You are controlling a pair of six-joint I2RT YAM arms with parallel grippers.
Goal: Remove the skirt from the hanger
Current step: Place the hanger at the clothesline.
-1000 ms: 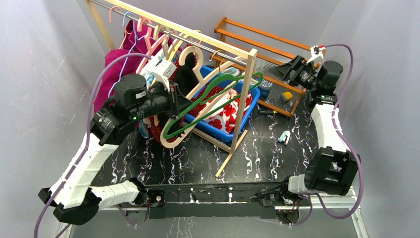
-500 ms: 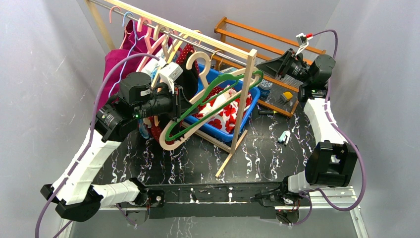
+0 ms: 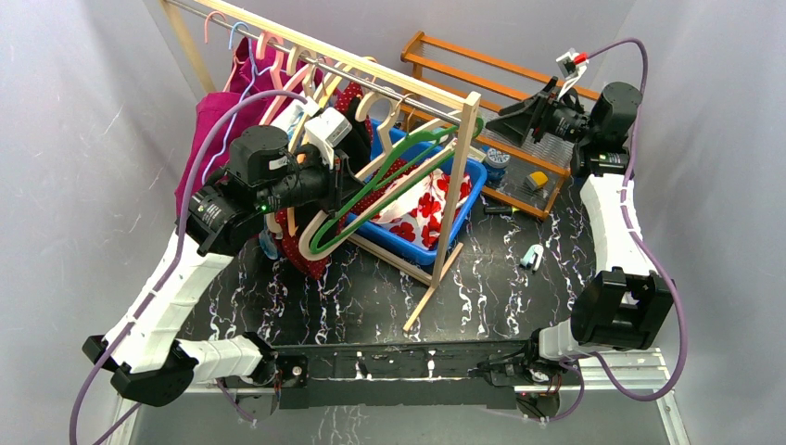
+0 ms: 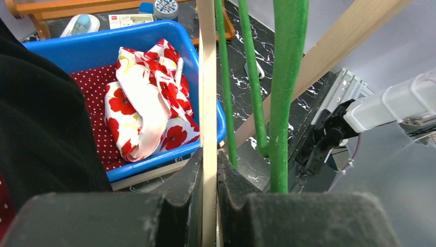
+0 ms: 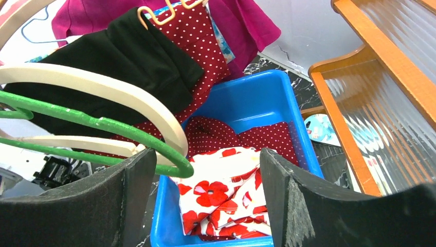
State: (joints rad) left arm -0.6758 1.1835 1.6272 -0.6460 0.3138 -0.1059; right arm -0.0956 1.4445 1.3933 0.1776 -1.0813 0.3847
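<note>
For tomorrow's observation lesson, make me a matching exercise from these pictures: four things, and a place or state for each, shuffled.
Things: 1 left pincer; 2 right pincer; 3 red-and-white flowered cloth; 4 orange wooden rack.
States: A in the blue plastic bin; B open, empty; C behind the bin; D shut on the cream wooden hanger.
Pairs: 1-D, 2-B, 3-A, 4-C.

a robot lab booth — plain pale walls (image 3: 83, 139) close round a black marbled table (image 3: 500, 278).
</note>
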